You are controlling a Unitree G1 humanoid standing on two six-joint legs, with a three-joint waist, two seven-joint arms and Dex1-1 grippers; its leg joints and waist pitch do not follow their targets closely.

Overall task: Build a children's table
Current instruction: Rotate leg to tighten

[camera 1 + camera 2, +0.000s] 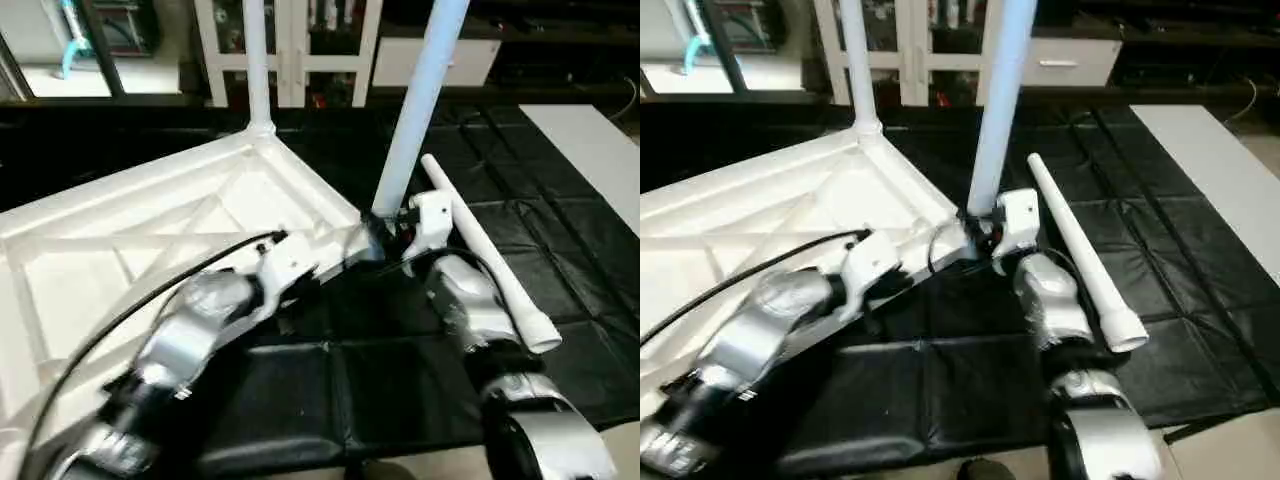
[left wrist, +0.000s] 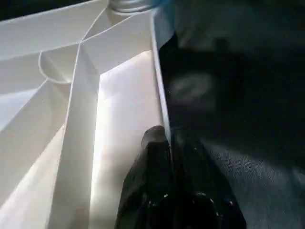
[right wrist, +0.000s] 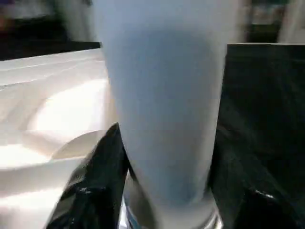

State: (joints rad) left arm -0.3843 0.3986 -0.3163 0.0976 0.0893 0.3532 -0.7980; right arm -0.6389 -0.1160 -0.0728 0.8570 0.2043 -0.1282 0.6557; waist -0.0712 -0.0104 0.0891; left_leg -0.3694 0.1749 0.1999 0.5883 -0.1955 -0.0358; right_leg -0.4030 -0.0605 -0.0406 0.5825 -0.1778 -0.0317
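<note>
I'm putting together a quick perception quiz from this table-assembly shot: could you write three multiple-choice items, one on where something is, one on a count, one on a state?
1. Where does the loose leg lie?
A. On the black mat, at the robot's right
B. Inside the cabinet
C. Across the table top

2. How many legs stand upright in the table top?
A. None
B. Two
C. Four

3. What is the right gripper doing?
A. Hanging open over the mat
B. Closed around the near leg close to its socket
C. Pinching a cable

Answers: 1 A, it rests on the mat beside the right forearm; 2 B, the near leg and the far leg rise from corners; 3 B, black fingers flank the tube.
</note>
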